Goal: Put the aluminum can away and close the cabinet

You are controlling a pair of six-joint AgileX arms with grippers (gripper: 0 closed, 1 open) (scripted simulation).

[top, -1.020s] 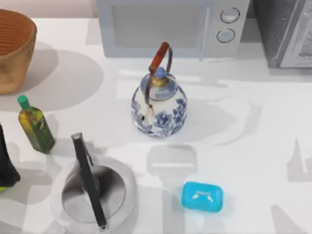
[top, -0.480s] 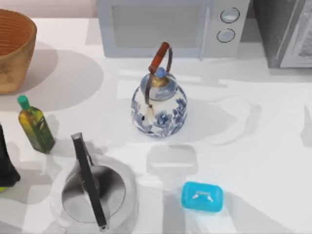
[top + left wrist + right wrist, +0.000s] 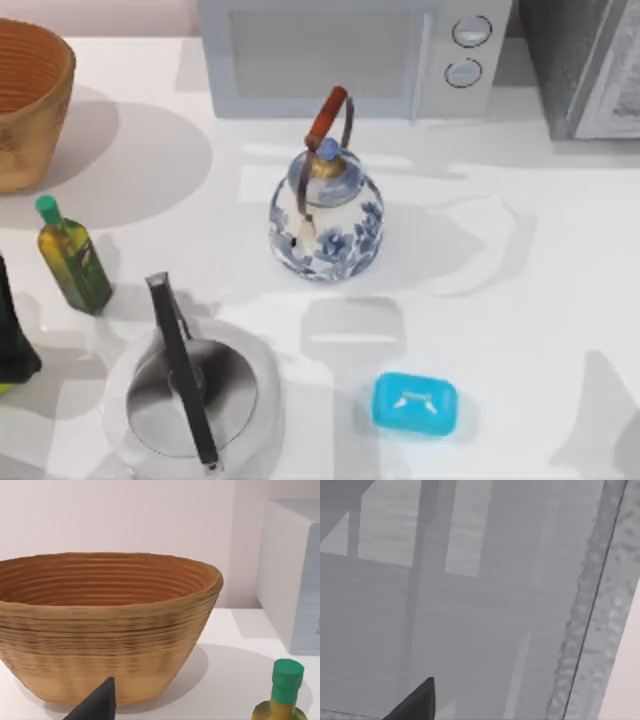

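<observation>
Resting at the table's far left edge, our left arm (image 3: 12, 340) is showing as a dark shape beside the green oil bottle with the green cap (image 3: 72, 257); one dark fingertip (image 3: 95, 705) is poking into our left wrist view, and we cannot tell whether that claw is apart or together. We are looking across a plain white tabletop (image 3: 520, 330) with a pale wall behind it. The woven tan basket (image 3: 30, 100) is sitting at the back left. In front, a silver round kettle with a black handle (image 3: 190, 395) is standing near the blue-and-white porcelain kettle with a brown handle (image 3: 325, 215), and a bright blue soap box (image 3: 415, 405) is lying further right. The pale microwave with two round knobs (image 3: 350, 55) is standing at the back. The grey speckled cabinet (image 3: 585, 65) is occupying the back right corner, its lighter framed door panel (image 3: 470, 605) facing our right wrist camera close up, where one dark fingertip (image 3: 415, 702) is showing; we cannot tell that claw's state either.
</observation>
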